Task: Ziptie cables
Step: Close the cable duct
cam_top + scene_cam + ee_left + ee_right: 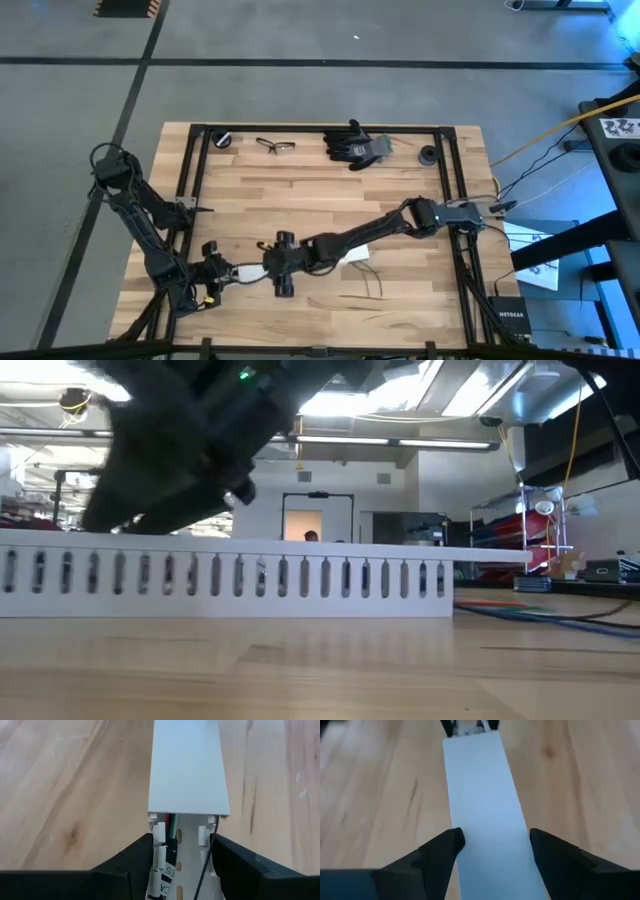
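Observation:
A long white slotted duct lies on the table with a flat white cover on it. At its uncovered end, black, red and green wires lie inside the channel. More thin dark cables lie loose on the wood near the duct's other end. My left gripper is at the duct's open end, shut on it. My right gripper stands open just over the cover, one finger by each long edge. I cannot tell whether it touches. My left gripper pinches the duct's uncovered end between its two fingers, one finger on each slotted side wall. The fingers point along the duct, slanting down. The duct rests on the table.
Along the table's far edge lie safety glasses, a pair of black gloves and two small round black things. A black frame borders the work area. Bare wood spreads between the duct and those things.

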Robot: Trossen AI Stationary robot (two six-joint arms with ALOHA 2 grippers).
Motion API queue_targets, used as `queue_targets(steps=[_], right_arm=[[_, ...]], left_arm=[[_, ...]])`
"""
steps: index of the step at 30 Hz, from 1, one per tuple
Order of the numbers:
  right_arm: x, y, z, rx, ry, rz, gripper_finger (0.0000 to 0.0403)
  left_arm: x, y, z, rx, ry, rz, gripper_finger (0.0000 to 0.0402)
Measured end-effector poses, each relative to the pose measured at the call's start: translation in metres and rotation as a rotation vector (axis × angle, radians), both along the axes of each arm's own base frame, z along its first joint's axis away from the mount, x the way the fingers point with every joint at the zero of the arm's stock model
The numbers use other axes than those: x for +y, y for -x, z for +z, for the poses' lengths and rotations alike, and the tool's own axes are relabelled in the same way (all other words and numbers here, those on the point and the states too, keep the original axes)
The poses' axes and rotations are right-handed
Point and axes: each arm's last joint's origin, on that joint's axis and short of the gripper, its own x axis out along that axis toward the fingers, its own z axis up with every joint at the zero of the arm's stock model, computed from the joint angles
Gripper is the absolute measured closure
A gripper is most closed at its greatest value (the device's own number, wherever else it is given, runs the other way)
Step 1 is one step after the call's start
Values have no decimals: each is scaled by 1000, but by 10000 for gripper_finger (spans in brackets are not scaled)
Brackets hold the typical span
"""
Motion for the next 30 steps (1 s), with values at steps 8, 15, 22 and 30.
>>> queue_targets(steps=[8, 15, 22, 30], right_arm=[[4, -25, -33, -205, -156, -19, 164], [0, -34, -38, -262, -196, -8, 165], [1, -34, -38, -265, -202, 4, 165], [1, -33, -39, -256, -209, 19, 165]], left_arm=[[-3, -1, -4, 2, -9, -6, 229], [-5, -2, -5, -19, -18, -18, 229], [-3, -6, -5, -13, -30, -23, 229], [0, -12, -2, 35, -24, -29, 173]])
